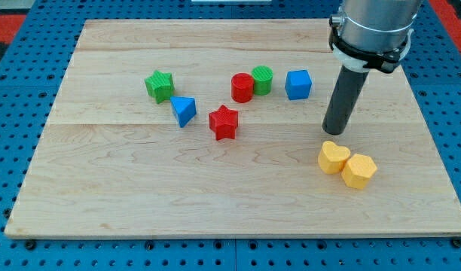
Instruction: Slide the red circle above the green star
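Red circle block (242,87) is seen touching, it seems, the green circle block (262,80), well right of the green star block (160,86). My tip (334,132), clawless, is placed just behind the yellow heart block (334,157).

A robotics lab bench is showing here: a pale wooden worktop (238,196) is lying on a blue pegboard base (449,113) dotted with regular mounting holes, a grey industrial arm (373,26) is hanging over it, and small printed-looking coloured blocks are sitting about as test pieces.
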Controlling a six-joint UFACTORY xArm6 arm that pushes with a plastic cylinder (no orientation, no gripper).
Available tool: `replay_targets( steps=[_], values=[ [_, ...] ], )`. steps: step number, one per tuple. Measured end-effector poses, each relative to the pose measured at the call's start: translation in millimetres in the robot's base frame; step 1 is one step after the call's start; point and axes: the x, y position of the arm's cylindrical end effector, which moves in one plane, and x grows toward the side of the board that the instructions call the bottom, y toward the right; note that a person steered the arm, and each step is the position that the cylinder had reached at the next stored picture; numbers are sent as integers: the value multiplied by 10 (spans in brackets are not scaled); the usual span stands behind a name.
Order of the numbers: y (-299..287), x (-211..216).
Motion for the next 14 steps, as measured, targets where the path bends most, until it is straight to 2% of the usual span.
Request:
replay_targets(
  steps=[3,4,6,8,9,10,11,12,13,14],
  values=[
    [-279,-123],
    [-726,-123],
    [-788,-124],
    [-866,-394],
    [-1324,-594],
    [-1512,-917],
    [-1497,-1213],
    [-1105,-1430],
    [-1305,-1726],
    [-2096,-1911]
  ],
)
